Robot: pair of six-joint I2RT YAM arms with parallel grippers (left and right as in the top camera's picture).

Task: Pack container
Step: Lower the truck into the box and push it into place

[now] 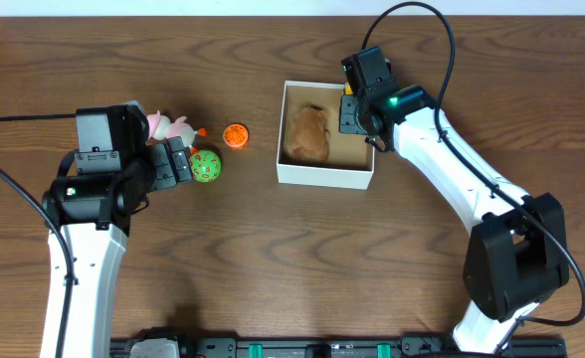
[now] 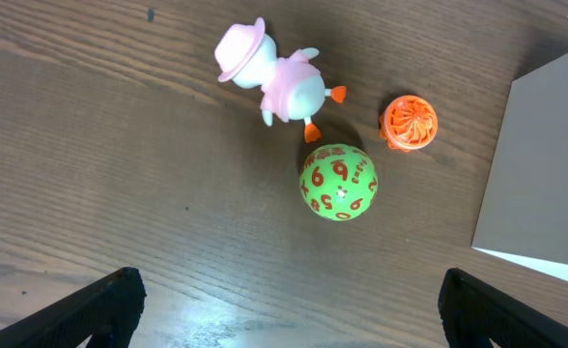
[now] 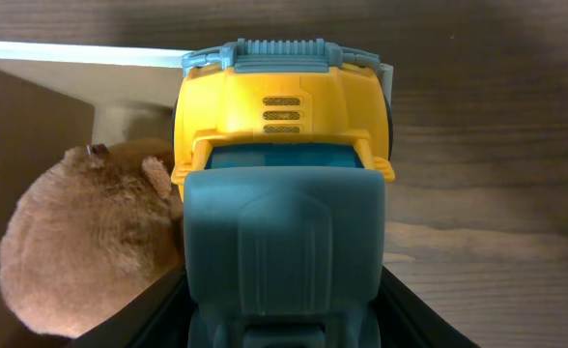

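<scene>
Wooden table; container beneath right end effector gripping toy truck.

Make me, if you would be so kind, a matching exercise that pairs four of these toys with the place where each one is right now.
Toys:
1. brown plush animal
2. yellow truck
3. green ball
4. orange toy

Places:
A. on the table, next to the pink duck's feet
B. gripped in the right fingers
C. lying in the box
D. on the table, the loose toy nearest the box

Pairs: 1-C, 2-B, 3-A, 4-D
</scene>
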